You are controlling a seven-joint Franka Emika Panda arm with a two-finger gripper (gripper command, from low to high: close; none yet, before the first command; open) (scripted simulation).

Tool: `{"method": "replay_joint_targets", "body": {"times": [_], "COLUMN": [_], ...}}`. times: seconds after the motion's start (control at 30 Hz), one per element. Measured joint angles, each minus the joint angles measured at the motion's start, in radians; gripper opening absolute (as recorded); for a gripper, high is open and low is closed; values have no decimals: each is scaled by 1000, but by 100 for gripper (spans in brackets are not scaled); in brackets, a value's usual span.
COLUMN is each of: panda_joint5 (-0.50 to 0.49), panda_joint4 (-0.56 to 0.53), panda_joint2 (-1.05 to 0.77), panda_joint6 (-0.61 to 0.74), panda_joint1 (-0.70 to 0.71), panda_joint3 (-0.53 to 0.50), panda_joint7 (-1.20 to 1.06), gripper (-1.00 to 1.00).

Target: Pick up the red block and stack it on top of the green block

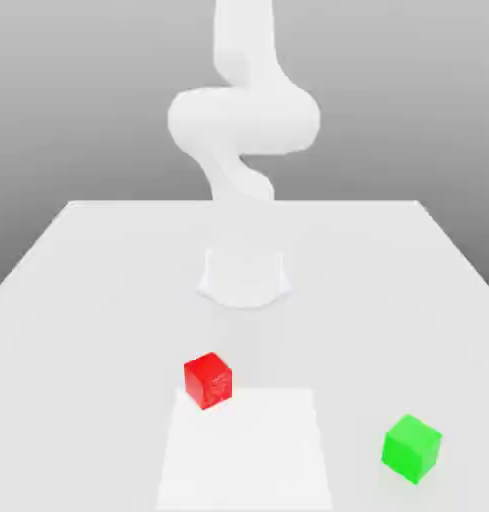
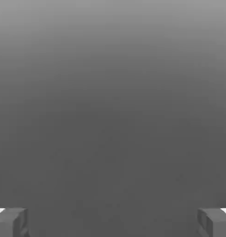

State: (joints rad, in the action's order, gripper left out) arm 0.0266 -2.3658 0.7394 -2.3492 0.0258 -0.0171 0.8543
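Gripper point(image 2: 113, 222) is spread wide with nothing in it, probably ready for the grab. The red block point(image 1: 208, 379) sits on the table point(image 1: 88, 300) at a pale square's corner, well apart from the green block point(image 1: 412, 448) toward the exterior view's right.

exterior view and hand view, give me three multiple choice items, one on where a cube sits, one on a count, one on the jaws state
1. Where is the small matte green cube relative to the small matte red cube in the exterior view?
A. to its right and nearer the camera
B. on top of it
C. behind it, by the arm's base

2. How many cubes lie on the white table?
A. one
B. two
C. four

3. How do the jaws of the gripper stand?
A. shut on the red cube
B. shut, empty
C. open, empty

Answers: 1 A, the green sits lower right, apart from the red. 2 B, one red, one green. 3 C, the fingertips stand wide apart with nothing between.
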Motion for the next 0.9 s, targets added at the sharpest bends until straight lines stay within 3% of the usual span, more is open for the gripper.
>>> {"method": "replay_joint_targets", "body": {"times": [0.37,0.67,0.9], "panda_joint5": [80,48,66], "panda_joint4": [-321,-581,-592], "panda_joint2": [-321,-554,-658], "panda_joint6": [-250,-454,-529], "panda_joint1": [110,212,213], "panda_joint3": [20,113,115], "panda_joint7": [309,635,661], "gripper": [0,0,0]}}
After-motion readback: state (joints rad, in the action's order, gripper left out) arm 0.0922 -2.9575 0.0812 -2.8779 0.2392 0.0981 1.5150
